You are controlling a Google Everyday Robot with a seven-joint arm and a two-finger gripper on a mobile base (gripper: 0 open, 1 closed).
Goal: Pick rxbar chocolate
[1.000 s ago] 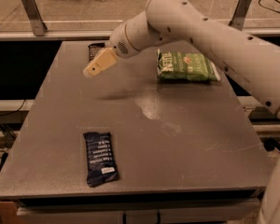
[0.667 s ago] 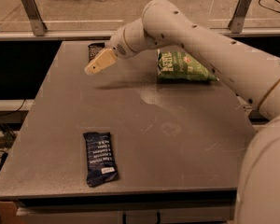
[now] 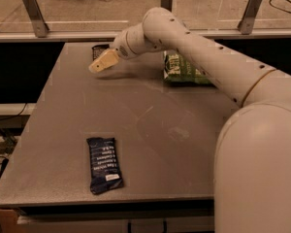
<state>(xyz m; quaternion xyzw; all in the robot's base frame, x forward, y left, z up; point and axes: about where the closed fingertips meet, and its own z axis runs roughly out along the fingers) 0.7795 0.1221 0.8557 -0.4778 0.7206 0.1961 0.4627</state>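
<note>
The rxbar chocolate (image 3: 100, 50) is a small dark packet at the far left of the grey table (image 3: 150, 125), partly hidden behind my gripper. My gripper (image 3: 98, 65), with pale beige fingers, hangs just in front of and slightly above that bar, pointing down-left. The white arm (image 3: 203, 57) reaches across the table from the right foreground.
A longer navy-blue bar (image 3: 104, 164) with white text lies near the front left edge. A large green bag (image 3: 184, 69) lies at the back right, behind the arm. Metal posts (image 3: 33, 13) and a rail run behind the table.
The arm has swung further left and back, so the gripper now sits closer to the dark bar at the far left corner. The objects have not moved.
</note>
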